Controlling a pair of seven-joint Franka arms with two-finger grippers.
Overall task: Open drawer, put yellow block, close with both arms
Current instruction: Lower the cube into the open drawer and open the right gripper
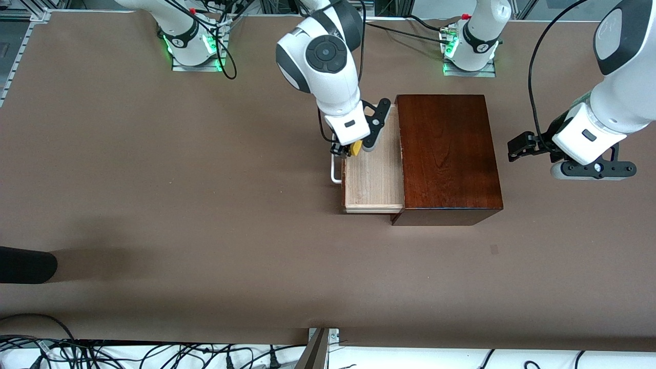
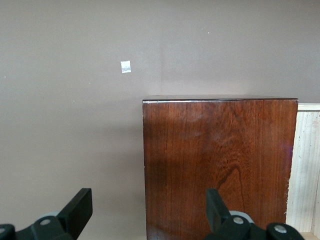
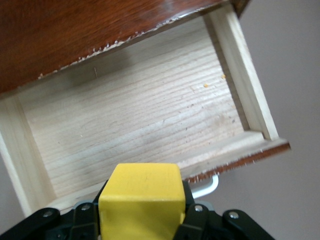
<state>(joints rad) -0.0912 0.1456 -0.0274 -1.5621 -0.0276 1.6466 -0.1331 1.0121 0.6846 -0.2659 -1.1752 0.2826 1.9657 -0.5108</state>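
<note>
The drawer (image 1: 374, 174), a pale bare-wood tray with a white loop handle (image 1: 335, 171), stands pulled out of its glossy mahogany box (image 1: 447, 154), which sits toward the worktop (image 1: 154, 179) edge where the arm bases stand. The right gripper (image 1: 351, 149) hangs over the drawer's front rim, its fingers (image 3: 197, 222) clenched on the small bright yellow block (image 3: 140, 200). The left gripper (image 2: 145, 212) waits in the air beside the box toward the left arm's end, fingers (image 2: 80, 207) spread apart with nothing between them.

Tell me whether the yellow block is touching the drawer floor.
Apart. The right wrist view shows the yellow block clamped in the right gripper, above the drawer.
</note>
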